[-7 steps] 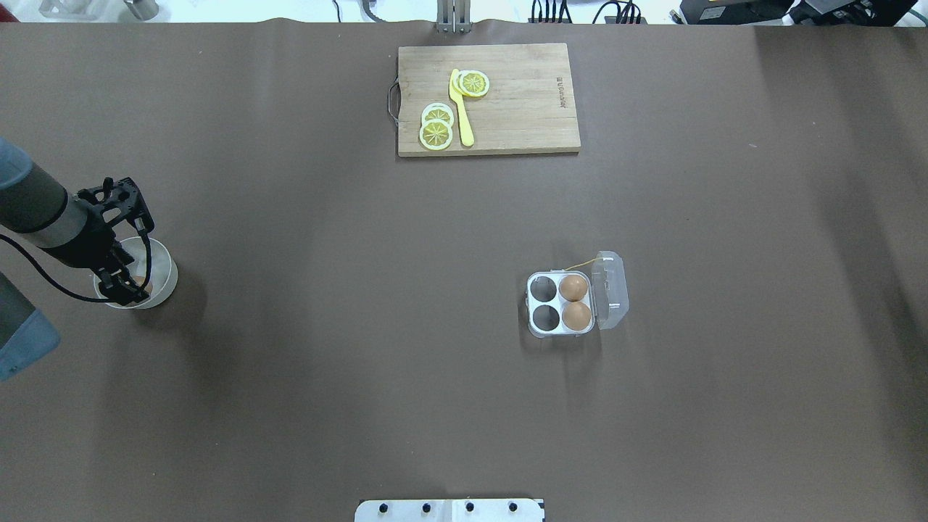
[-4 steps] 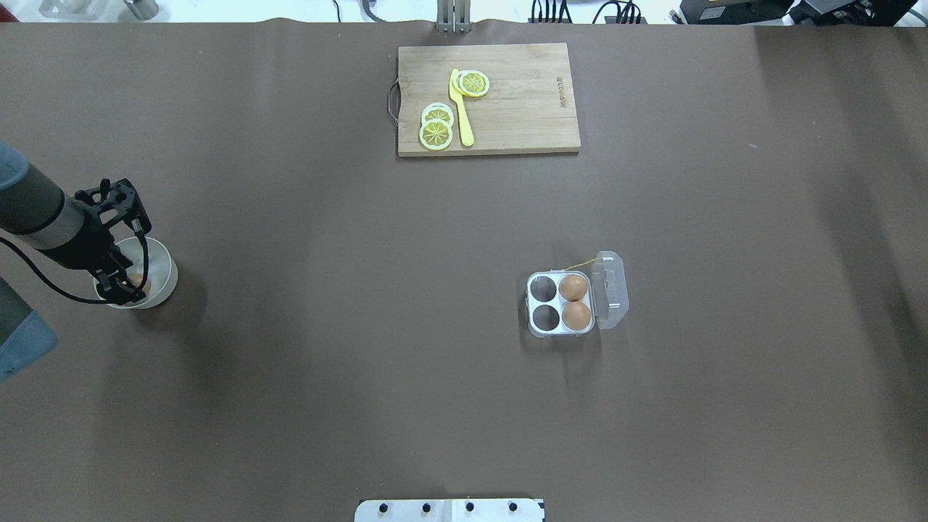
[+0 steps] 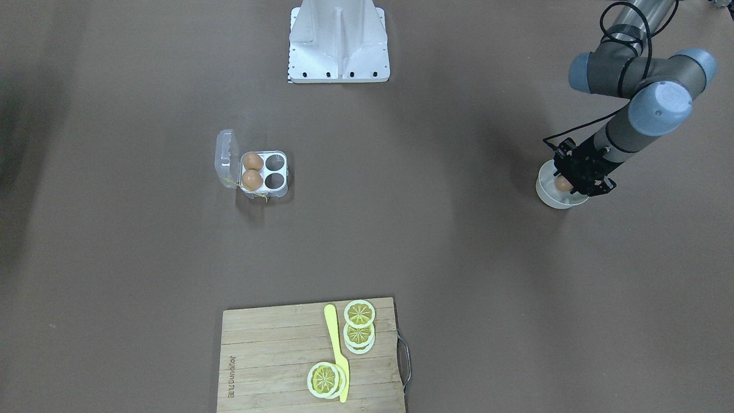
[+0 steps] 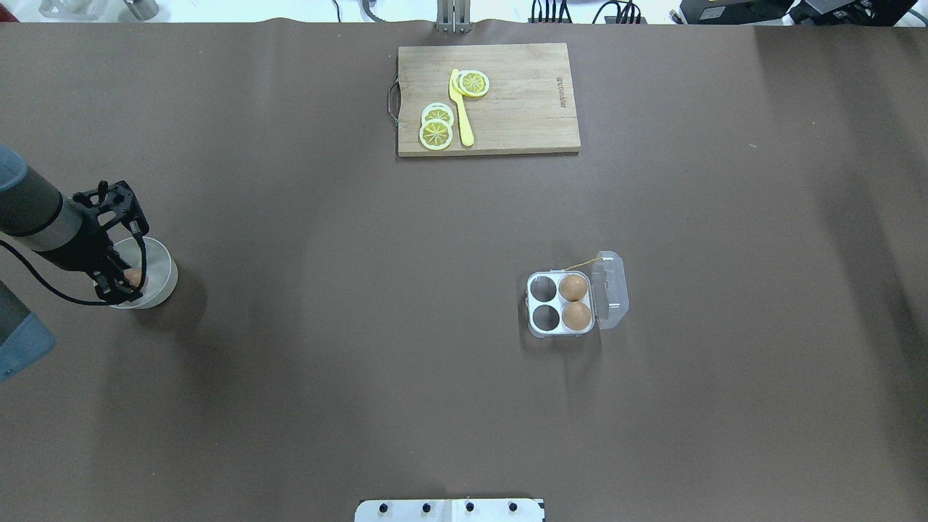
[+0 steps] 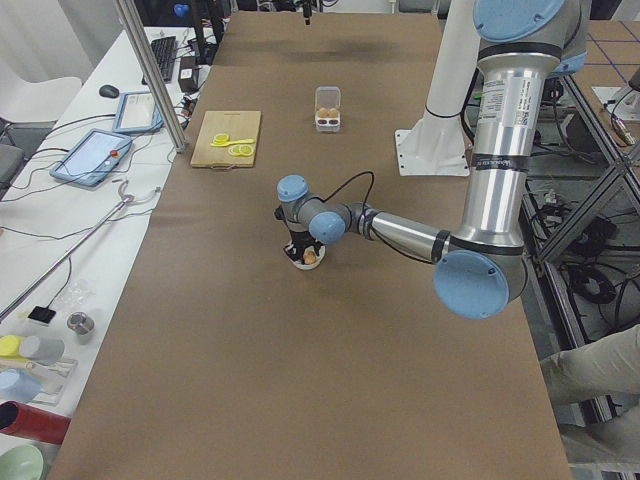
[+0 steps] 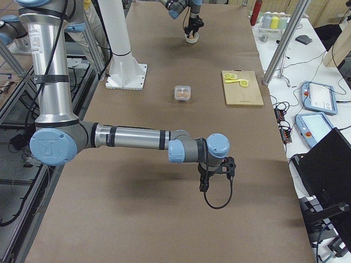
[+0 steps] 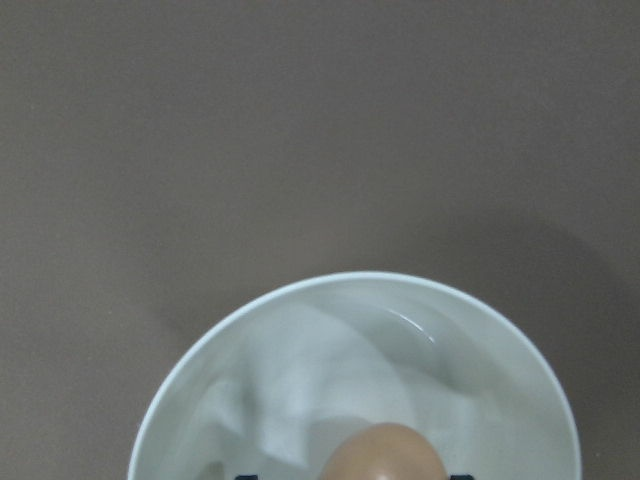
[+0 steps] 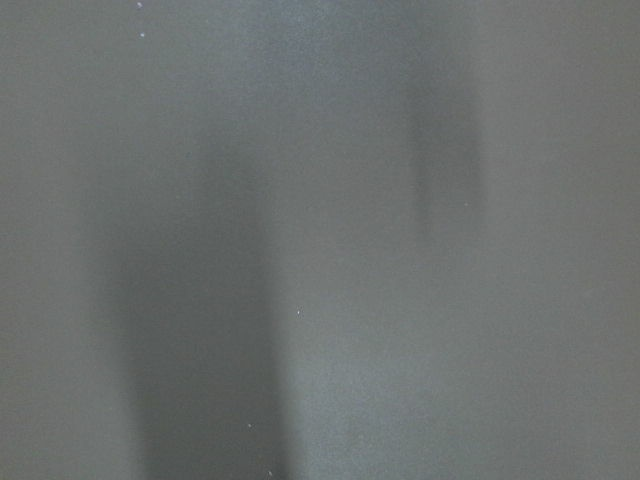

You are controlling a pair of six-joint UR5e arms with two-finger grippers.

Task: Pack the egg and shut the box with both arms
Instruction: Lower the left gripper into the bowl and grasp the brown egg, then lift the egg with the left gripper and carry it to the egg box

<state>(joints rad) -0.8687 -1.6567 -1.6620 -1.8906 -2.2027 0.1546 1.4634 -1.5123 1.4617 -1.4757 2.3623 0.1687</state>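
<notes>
The egg [image 4: 135, 276] is brown and sits between the fingers of my left gripper [image 4: 127, 284], just inside the white round bowl [image 4: 168, 274] at the table's left edge. It also shows in the front view [image 3: 563, 183] and at the bottom of the left wrist view [image 7: 385, 452]. The box [image 4: 562, 304] stands right of centre with its clear lid [image 4: 610, 290] open. It holds two brown eggs, and its two left cells are empty. My right gripper [image 6: 211, 183] shows only in the exterior right view and at the top edge of the exterior left view, over bare table; I cannot tell if it is open or shut.
A wooden cutting board [image 4: 522, 101] with lemon slices [image 4: 436, 130] and a yellow knife [image 4: 461, 109] lies at the far middle. The white mounting stand [image 3: 338, 40] is at the near edge.
My left gripper has stayed almost in place in the bowl, and the egg is still with it. The box and the board have not moved.
</notes>
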